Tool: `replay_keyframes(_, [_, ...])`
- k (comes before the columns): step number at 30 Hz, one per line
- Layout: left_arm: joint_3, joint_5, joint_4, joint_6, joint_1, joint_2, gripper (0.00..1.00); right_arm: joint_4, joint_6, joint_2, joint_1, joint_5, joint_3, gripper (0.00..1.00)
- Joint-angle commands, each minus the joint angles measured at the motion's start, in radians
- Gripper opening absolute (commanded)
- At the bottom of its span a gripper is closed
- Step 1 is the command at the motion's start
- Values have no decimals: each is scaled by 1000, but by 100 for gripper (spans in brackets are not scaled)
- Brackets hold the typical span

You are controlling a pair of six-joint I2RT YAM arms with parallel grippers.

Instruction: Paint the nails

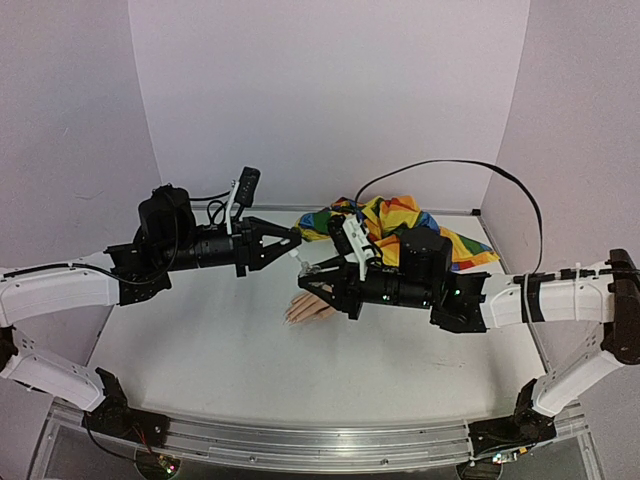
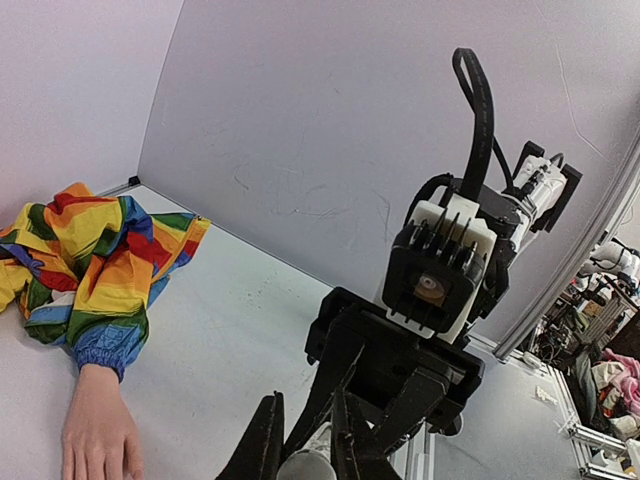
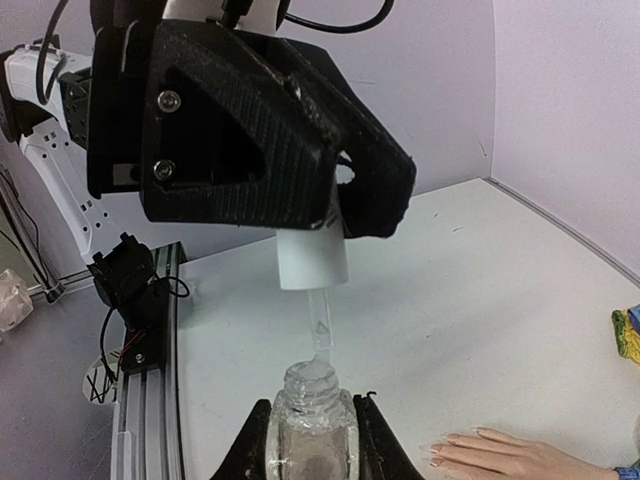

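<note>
Left gripper (image 2: 305, 448) closed on a white cap (image 3: 312, 258). A clear brush stem (image 3: 320, 335) hangs straight down from the cap, its lower end at the open neck of a small clear bottle (image 3: 312, 440). Right gripper (image 3: 313, 445) clamped on the bottle's two sides, bottle upright. Top view: both grippers meet tip to tip over the white table (image 1: 200, 350). Mannequin hand (image 1: 308, 308) lies flat on the table, palm down, just beneath and near the grippers. Nails (image 3: 438, 460) at its fingertips, apart from bottle and brush; too small to tell any paint. Rainbow patchwork sleeve (image 1: 400, 225) bunched toward the back wall.
</note>
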Motion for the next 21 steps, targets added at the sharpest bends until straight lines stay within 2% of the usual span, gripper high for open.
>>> replay_keyframes(1, [27,8,21,11,-1,-25,0,85,-4,-3,6,-3,18,0])
replay_keyframes(21, [24,41,20,4,-3,-16,0,102,-4,9,12,12,41,0])
